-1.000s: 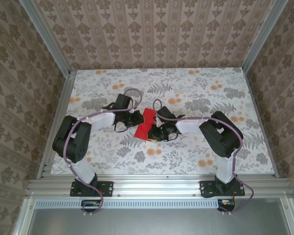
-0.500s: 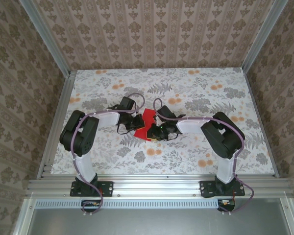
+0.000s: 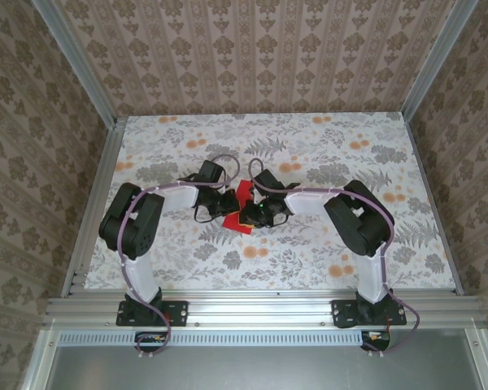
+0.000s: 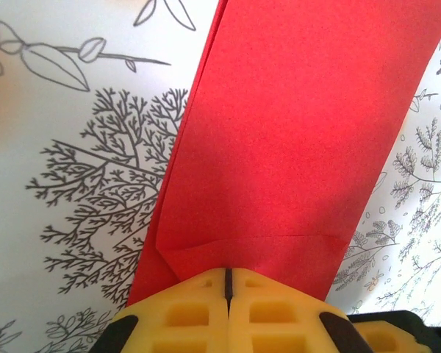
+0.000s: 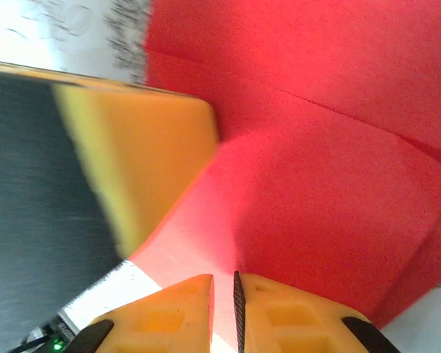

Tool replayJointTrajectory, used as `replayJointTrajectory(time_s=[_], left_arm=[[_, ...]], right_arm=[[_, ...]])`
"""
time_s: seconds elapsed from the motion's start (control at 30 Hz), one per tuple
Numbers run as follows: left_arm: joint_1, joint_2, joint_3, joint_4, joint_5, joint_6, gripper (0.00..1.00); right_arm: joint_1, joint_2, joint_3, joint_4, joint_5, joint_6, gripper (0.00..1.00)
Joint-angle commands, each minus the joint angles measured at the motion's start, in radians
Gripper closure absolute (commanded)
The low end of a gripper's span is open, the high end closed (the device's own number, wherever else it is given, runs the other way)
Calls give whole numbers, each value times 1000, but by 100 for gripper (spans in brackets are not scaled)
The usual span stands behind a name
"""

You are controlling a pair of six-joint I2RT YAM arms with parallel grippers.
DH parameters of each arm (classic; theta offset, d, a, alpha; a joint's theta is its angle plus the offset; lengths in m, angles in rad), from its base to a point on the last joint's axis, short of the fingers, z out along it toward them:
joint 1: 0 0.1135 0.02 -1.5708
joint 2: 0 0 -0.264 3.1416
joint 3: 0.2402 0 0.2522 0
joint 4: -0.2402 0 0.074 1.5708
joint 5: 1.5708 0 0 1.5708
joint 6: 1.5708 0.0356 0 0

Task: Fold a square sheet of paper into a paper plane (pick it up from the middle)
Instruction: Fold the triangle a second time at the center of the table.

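Red paper sheet [image 4: 294, 132] extends lengthwise from the closed left gripper [image 4: 226, 278] pinching its end; the narrow-jawed right gripper [image 5: 224, 281] moves over the paper without gripping it.

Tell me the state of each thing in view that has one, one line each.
red paper: partly folded, layers overlapping, creased, not yet a plane.
left gripper: shut, fingertips at the paper's near edge.
right gripper: open to a thin slit, over the paper, pinching nothing.
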Motion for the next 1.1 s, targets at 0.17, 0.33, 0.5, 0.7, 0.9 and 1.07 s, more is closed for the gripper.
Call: replayJointTrajectory(time_s=[0.17,0.33,0.5,0.7,0.9,1.07], left_arm=[[-3,46,-21,-28,-51,-24,95],[-2,57,-19,-26,-54,-26,95],[-2,63,-15,-26,-53,-28,95],[-2,58,-11,-30,-53,-29,95],[-2,22,7,-26,-23,-12,92],[-3,-68,43,-14,13,1,81]], right_arm=[[6,-20,-70,-49,-51,3,83],[16,-66,-156,-54,-75,-2,83],[26,-90,-195,-73,-93,-14,83],[29,-130,-191,-121,-85,-37,83],[-7,-320,-200,-123,29,-65,77],[-70,-402,-261,-52,162,-23,63]])
